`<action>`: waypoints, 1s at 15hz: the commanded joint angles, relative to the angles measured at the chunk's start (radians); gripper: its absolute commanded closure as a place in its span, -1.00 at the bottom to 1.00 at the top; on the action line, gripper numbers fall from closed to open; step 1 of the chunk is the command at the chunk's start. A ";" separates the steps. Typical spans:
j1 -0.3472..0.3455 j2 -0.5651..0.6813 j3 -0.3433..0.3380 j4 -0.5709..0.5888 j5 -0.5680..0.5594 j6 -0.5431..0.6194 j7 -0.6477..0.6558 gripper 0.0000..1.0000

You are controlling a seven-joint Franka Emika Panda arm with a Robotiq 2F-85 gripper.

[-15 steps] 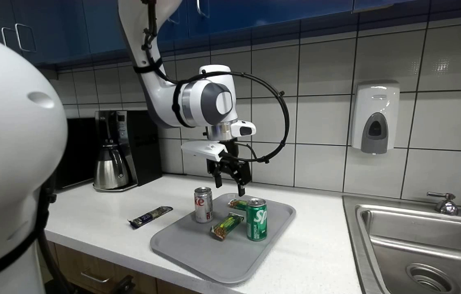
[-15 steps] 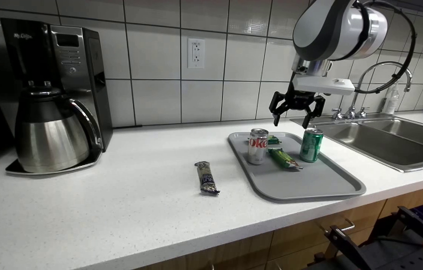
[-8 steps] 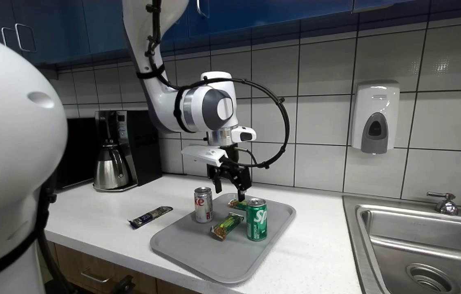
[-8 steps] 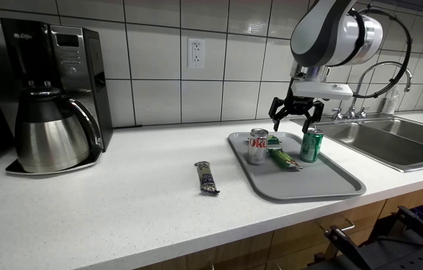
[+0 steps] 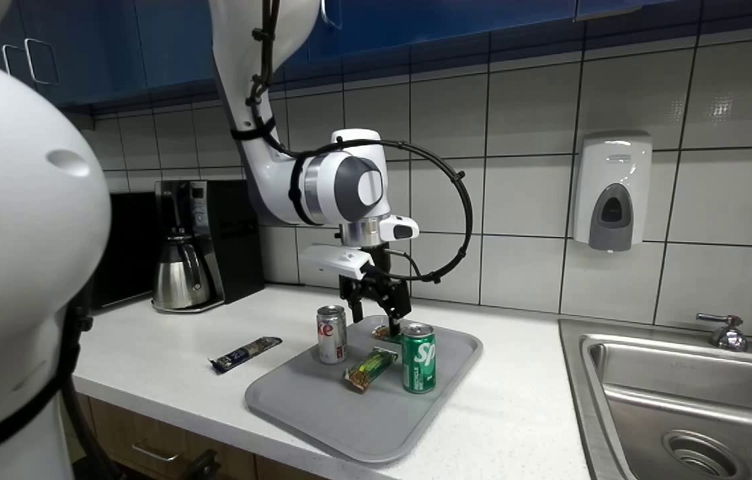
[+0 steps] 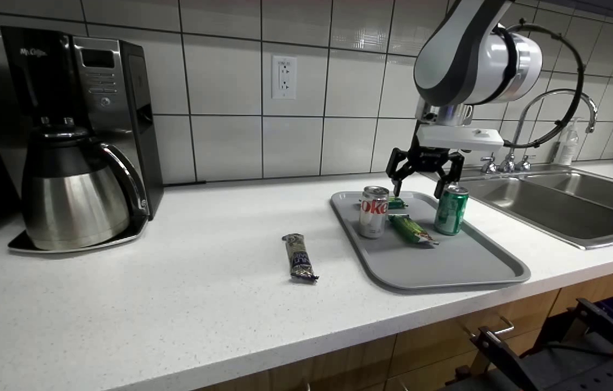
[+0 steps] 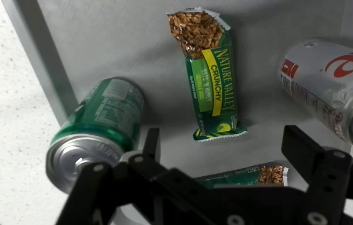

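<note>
A green snack bar [image 7: 214, 84] is lying flat on the gray tray [image 5: 349, 427], showing shiny brown oats at one end, a yellow stripe with the word CRUNCHY, and a zigzag edge at the other end. A second green bar [image 7: 245, 176] is lying near it, showing oats at one end too. The black gripper [image 6: 417, 194] is hanging above the tray with its two fingers standing wide apart, holding nothing. Both bars are lying lower than the gripper. In the wrist view, the zigzag end of the green snack bar is showing between the fingertips, and the second green bar is peeking out beside the dark gripper, which is hiding part of it. A green can [image 5: 419, 360] and a silver can [image 5: 331, 337] with red letters are standing upright, with the green snack bar lying between them
</note>
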 commanded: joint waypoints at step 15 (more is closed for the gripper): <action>0.030 0.117 -0.012 0.099 -0.022 -0.039 -0.021 -1.00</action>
